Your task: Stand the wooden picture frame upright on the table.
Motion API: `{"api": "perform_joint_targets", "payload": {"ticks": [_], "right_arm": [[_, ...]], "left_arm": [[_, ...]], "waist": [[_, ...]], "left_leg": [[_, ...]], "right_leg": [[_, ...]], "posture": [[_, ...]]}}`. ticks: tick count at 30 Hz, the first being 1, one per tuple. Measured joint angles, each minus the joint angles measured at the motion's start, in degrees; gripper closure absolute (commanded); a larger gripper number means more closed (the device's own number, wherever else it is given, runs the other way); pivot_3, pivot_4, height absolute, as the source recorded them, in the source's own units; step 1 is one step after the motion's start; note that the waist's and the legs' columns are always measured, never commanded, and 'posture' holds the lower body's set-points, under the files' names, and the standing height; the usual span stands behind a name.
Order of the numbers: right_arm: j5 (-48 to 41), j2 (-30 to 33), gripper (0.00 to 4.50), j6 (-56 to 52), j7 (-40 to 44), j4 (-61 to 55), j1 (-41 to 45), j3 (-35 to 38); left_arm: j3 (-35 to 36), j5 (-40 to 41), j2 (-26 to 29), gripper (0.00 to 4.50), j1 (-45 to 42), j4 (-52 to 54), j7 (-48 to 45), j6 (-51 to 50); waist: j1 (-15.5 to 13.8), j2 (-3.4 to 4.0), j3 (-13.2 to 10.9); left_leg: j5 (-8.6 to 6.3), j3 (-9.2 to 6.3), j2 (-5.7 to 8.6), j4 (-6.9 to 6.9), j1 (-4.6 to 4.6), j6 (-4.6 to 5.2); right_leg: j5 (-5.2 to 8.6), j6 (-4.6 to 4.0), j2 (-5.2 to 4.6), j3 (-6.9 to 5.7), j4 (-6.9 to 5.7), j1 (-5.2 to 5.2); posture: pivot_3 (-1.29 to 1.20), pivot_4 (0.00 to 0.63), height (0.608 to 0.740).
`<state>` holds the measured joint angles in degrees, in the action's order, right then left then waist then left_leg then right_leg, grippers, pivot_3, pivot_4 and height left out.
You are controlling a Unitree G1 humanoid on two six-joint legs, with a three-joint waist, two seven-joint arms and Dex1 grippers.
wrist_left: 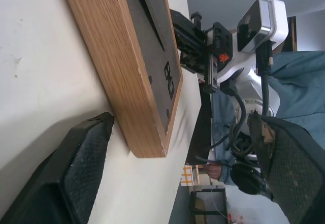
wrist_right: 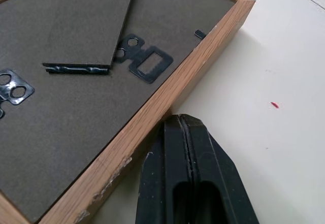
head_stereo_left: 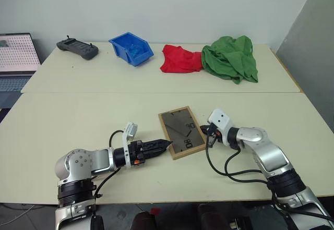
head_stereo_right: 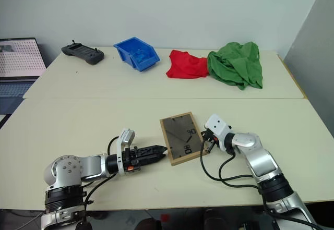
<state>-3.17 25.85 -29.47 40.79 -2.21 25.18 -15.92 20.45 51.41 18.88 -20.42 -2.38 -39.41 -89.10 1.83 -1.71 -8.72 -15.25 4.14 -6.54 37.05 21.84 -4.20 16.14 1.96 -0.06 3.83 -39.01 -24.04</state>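
The wooden picture frame lies flat near the front of the table. Its dark grey backing board faces up, with a fold-out flap and black metal clips. My left gripper lies low on the table, pointing at the frame's near left corner. It is open, with its fingers spread wide on either side of that corner. My right gripper is shut and holds nothing. Its tip rests against the frame's light wood edge on the right side.
On the far table stand a blue bin, a red cloth, a green cloth and a dark controller. A laptop sits at the far left. A grey wall panel borders the right side.
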Motion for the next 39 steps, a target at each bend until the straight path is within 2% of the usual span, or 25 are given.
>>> {"api": "perform_joint_targets", "payload": {"ticks": [10, 15, 19, 24, 26, 30, 33, 39], "right_arm": [[1.86, -1.41, 4.5, -2.58, -2.18, -2.29, 0.01, 1.06], [2.46, 0.15, 4.5, -3.69, -2.02, -4.49, -1.96, 1.09], [4.34, 1.2, 4.5, -3.62, -1.73, -4.45, -3.74, -1.32], [4.5, 0.84, 4.5, -1.2, -0.88, -4.0, -3.37, -2.66], [4.72, 0.7, 4.5, -0.87, -0.85, -3.49, -3.11, -2.7], [5.35, 0.26, 4.5, -0.19, -0.93, -2.18, -2.66, -2.73], [5.59, -0.67, 4.5, -0.14, -0.8, -1.93, -2.59, -3.57], [5.99, -3.7, 4.5, -0.06, -0.8, -2.01, -2.4, -6.15]], "left_arm": [[-8.3, -2.01, 0.26, 0.02, -2.59, -5.95, -2.75, 7.13], [-8.85, -2.09, 0.12, 0.02, -4.02, -7.84, -2.96, 6.85], [-5.39, -0.94, 0.15, 0.02, -4.67, -7.15, 0.34, 1.59], [-7.33, 10.09, 8.93, 0.02, 0.37, -3.02, 4.06, -1.88], [-7.86, 12.72, 10.4, 0.02, 0.89, -2.56, 6.41, -1.95], [-7.42, 13.18, 7.62, 0.02, -1.45, -3.04, 12.43, -3.25], [-6.49, 11.78, 3.33, 0.02, -3.62, -4.46, 16.27, -3.28], [-6.41, 10.46, 0.33, 0.02, -5.74, -5.25, 18.74, -3.26]], "waist": [[-0.58, 0.44, 1.02], [-0.68, 0.6, 1.22], [-0.13, 0.57, 1.21], [1.38, 0.53, 1.19], [1.36, 0.53, 1.19], [1.16, 0.54, 1.24], [0.29, 0.54, 1.23], [-0.35, 0.53, 1.23]], "left_leg": [[-0.01, -0.82, 0.64, -0.06, -0.51, 0.03], [-0.01, -0.98, 0.75, -0.05, -0.4, 0.03], [-0.01, -1.09, 0.76, -0.06, -0.32, 0.04], [-0.21, -2.17, 0.92, -0.17, -0.27, 0.36], [-0.21, -2.32, 0.94, -0.15, -0.26, 0.37], [-0.21, -2.45, 1.13, -0.11, -0.42, 0.37], [-0.22, -2.59, 1.23, -0.13, -1.01, 0.38], [-0.21, -2.83, 1.67, -0.12, -0.93, 0.38]], "right_leg": [[0.22, 0.1, -0.13, 0.11, 0.13, 0.95], [0.27, 0.16, -0.17, 0.14, 0.14, 0.96], [0.32, 0.16, -0.15, 0.13, 0.12, 0.89], [0.54, 0.0, 0.07, 0.09, 0.05, 0.8], [0.55, -0.03, 0.08, -0.03, 0.03, 0.82], [0.55, -0.03, 0.08, 0.01, 0.0, 1.08], [0.61, 0.01, 0.07, 0.02, 0.19, 1.82], [0.7, 0.15, -0.12, 0.2, 0.17, 1.91]], "posture": [[0.0, 0.15, 0.74], [0.0, 0.15, 0.74], [0.0, 0.15, 0.74], [0.0, 0.15, 0.74], [0.0, 0.15, 0.74], [0.0, 0.15, 0.74], [0.0, 0.15, 0.74], [0.0, 0.15, 0.74]]}}
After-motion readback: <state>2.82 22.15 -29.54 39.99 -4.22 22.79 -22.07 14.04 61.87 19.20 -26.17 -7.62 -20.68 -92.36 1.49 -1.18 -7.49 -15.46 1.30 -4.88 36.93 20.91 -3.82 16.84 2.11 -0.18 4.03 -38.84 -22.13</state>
